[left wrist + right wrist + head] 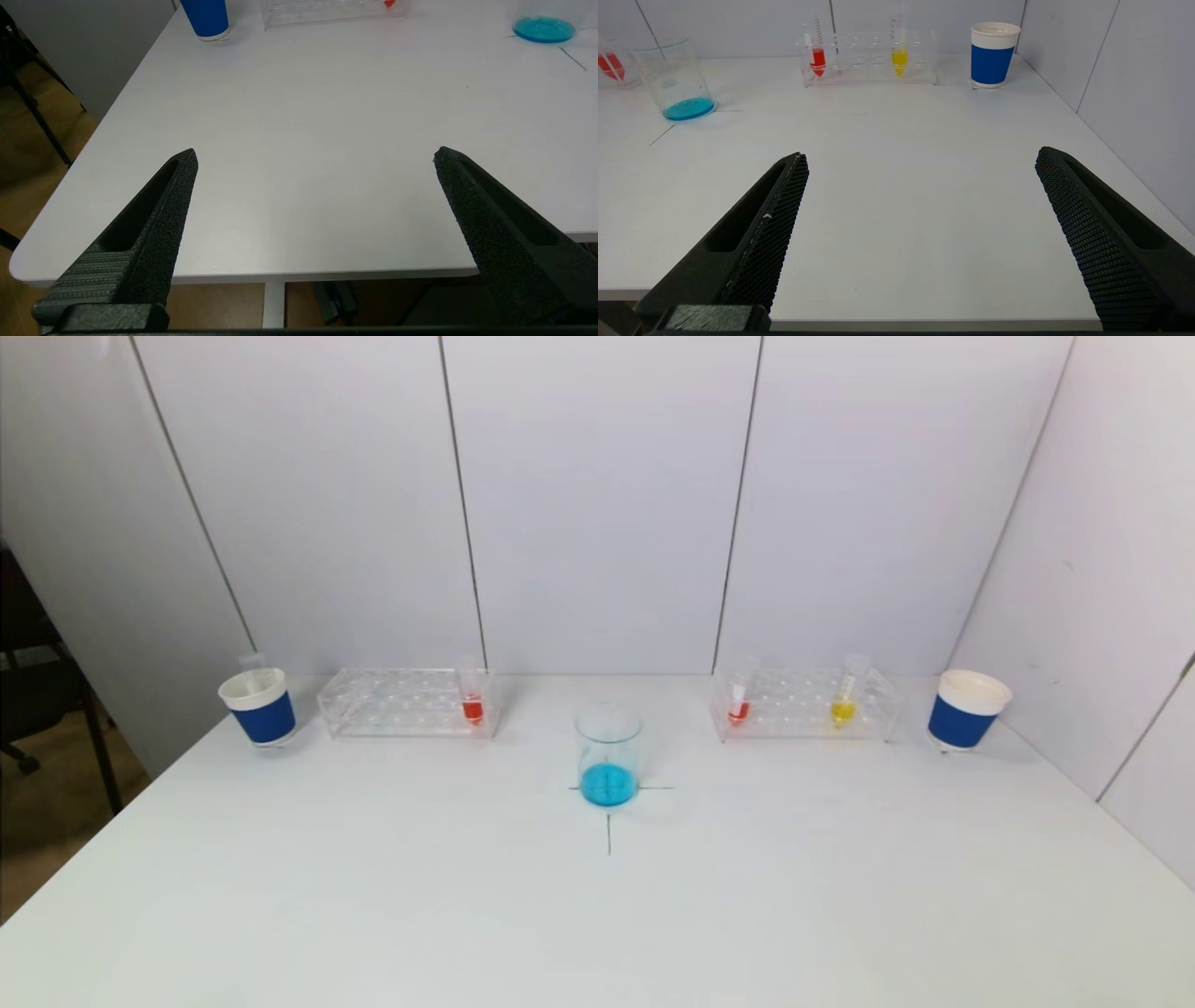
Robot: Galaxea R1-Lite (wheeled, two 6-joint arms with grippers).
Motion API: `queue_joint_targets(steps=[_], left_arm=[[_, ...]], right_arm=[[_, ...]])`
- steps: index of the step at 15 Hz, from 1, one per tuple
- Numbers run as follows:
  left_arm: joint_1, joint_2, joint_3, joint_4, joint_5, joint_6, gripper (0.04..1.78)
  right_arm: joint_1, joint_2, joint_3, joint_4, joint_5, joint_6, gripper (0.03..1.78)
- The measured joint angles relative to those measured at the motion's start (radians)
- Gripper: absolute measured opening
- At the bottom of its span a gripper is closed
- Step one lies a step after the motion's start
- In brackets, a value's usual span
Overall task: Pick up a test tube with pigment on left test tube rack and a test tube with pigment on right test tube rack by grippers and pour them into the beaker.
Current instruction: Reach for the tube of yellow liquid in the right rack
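on table (373, 896): two racks (408, 702), three tubes (472, 695), two cups (259, 707)

Beaker (609, 753): clear glass, upright at table centre on a drawn cross, shallow blue liquid inside. Left rack (406, 702) at 10 o'clock holds one upright red tube (472, 692). Right rack (805, 704) at 2 o'clock holds a red tube (739, 696) and yellow tube (846, 692).

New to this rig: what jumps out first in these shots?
The beaker at table centre, on a drawn cross, holding blue liquid. Flanking it at the back are two clear racks: the left rack holds one red tube, the right rack a red tube and a yellow tube. Both grippers hang open at the near edge.
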Motion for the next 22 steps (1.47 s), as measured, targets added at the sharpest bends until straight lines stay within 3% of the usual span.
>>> queue_joint_targets(steps=[7, 22], left_arm=[[-0.011, -0.131, 0.111, -0.099, -0.018, -0.011, 1.76], [-0.012, -0.141, 0.122, -0.115, -0.011, -0.015, 1.76]], right_arm=[[0.0, 0.0, 0.0, 0.0, 0.0, 0.0, 1.77], [-0.001, 0.0, 0.0, 0.001, 0.001, -0.003, 1.77]])
